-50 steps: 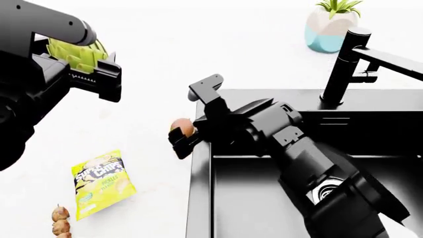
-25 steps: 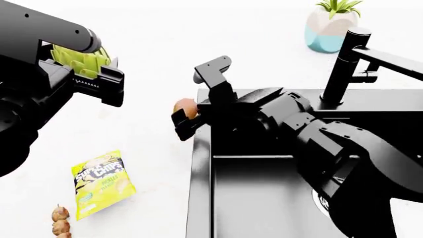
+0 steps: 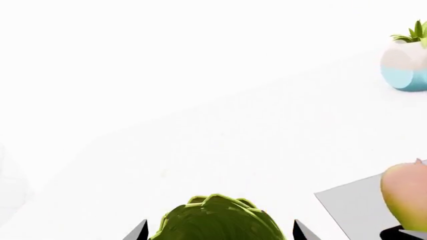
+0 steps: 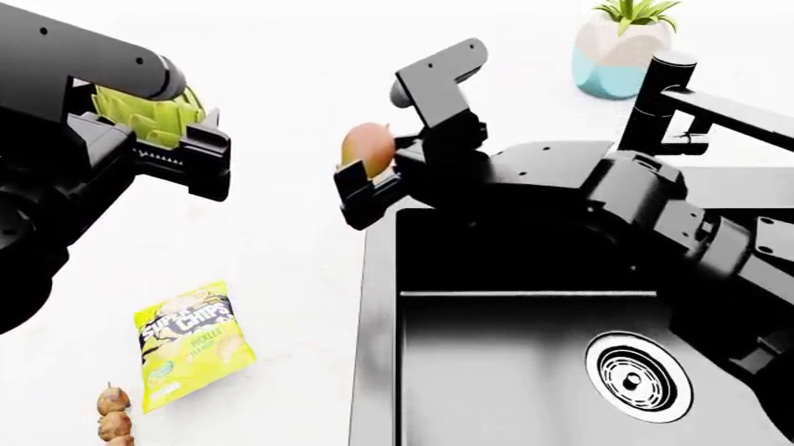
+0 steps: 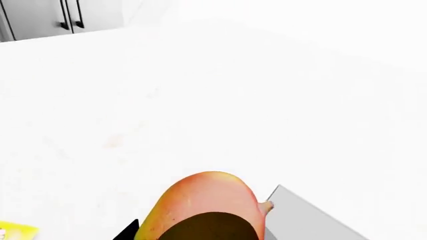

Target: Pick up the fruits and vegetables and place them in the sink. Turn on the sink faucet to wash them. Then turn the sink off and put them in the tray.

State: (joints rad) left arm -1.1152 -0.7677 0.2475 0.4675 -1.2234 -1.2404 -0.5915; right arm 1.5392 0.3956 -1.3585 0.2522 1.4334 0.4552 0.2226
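My left gripper [image 4: 167, 139] is shut on the light green artichoke [image 4: 147, 109] and holds it above the white counter at the left; it also shows in the left wrist view [image 3: 217, 222]. My right gripper [image 4: 368, 186] is shut on the yellow-orange mango [image 4: 367, 148], raised just left of the sink's far left corner; the mango also shows in the right wrist view [image 5: 200, 212]. The black sink [image 4: 372, 307] with its chrome drain [image 4: 638, 376] lies below the right arm. The black faucet [image 4: 657, 102] stands at the sink's back. The tray is out of view.
A yellow chips bag [image 4: 192, 344] and a skewer of brown balls [image 4: 114, 413] lie on the counter at the lower left. A potted plant in a white-and-blue pot [image 4: 620, 42] stands behind the faucet, also in the left wrist view [image 3: 407, 62].
My right gripper has lifted the mango off the counter, up and slightly right, beside the sink's corner. The right arm has swung back, uncovering the drain. My left gripper barely moved.
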